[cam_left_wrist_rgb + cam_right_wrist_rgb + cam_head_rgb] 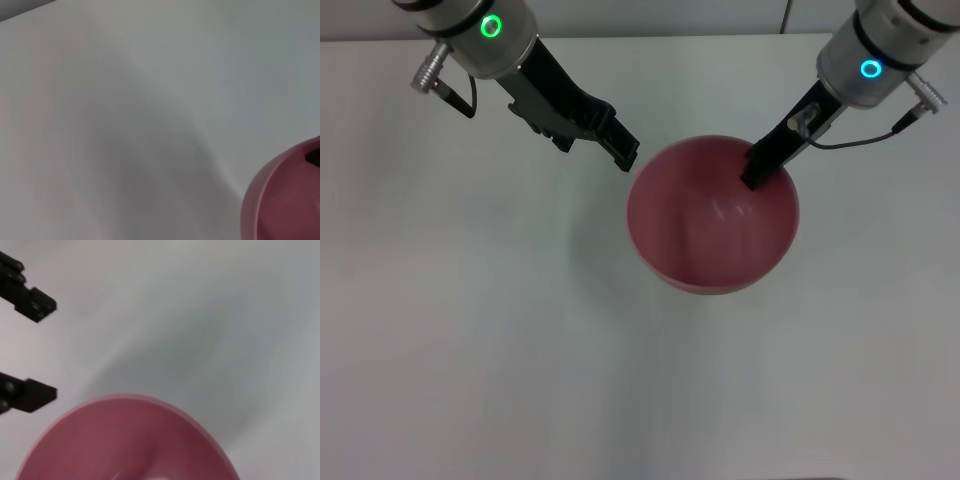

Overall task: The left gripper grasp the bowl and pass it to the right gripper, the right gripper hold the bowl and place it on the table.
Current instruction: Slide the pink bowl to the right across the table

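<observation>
The pink bowl (705,230) sits under the right gripper (756,175), which is shut on its far rim, one finger reaching inside. A soft shadow lies on the white table (470,330) to the bowl's left, so the bowl seems to hang a little above the surface. The left gripper (595,140) is open and apart from the bowl, just beyond its far left rim. In the right wrist view, the bowl (125,440) fills the lower part, with the left gripper (47,350) spread wide beside it. Only an edge of the bowl (285,200) shows in the left wrist view.
A thin dark cable (860,138) loops from the right arm's wrist above the bowl's far side. The table's far edge (720,36) runs along the top of the head view.
</observation>
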You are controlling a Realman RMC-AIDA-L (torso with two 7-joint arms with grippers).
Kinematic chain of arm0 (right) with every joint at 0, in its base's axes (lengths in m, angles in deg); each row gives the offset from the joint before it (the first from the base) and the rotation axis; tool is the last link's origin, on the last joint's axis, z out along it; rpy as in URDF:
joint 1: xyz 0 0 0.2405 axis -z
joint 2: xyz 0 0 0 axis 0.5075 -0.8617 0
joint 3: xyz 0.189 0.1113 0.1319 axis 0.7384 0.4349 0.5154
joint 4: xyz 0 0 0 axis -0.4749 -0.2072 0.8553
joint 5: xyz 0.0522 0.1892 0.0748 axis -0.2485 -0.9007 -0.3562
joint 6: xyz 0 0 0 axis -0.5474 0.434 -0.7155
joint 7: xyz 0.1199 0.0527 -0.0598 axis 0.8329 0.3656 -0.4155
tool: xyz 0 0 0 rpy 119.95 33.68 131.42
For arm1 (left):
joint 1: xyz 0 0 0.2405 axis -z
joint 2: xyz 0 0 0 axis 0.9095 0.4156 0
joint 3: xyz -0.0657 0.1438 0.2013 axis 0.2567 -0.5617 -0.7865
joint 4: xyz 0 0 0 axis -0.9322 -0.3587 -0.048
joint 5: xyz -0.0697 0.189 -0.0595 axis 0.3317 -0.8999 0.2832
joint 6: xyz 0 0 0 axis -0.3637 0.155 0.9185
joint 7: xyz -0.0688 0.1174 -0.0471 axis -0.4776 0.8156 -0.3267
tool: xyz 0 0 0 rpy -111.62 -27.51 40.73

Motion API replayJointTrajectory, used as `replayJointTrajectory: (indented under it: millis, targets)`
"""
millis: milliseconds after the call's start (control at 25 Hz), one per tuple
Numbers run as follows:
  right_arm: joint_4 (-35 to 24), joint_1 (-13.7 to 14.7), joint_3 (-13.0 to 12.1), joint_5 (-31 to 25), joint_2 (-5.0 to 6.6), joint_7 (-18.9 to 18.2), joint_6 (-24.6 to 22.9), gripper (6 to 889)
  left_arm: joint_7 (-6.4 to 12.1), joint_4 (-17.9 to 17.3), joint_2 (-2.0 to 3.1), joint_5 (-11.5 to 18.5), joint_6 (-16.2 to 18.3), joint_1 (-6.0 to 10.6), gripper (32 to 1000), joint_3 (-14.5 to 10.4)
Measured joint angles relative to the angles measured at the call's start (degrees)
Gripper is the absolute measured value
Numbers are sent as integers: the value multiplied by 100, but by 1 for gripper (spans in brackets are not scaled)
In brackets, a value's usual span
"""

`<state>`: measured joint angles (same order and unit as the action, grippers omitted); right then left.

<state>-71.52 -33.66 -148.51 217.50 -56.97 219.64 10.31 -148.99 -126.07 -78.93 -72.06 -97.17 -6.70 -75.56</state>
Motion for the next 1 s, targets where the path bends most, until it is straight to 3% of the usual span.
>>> replayJointTrajectory:
  millis: [480,800,1000]
  targets:
    - [83,219,48,0,112,23,-146,61,-8,17,0,-41,43,5,858,0]
    - [88,462,72,-34,317,53,-159,61,-6,37,6,-59,77,-38,857,4]
    - [91,589,77,-44,405,81,-162,61,54,53,9,-85,83,-99,858,136]
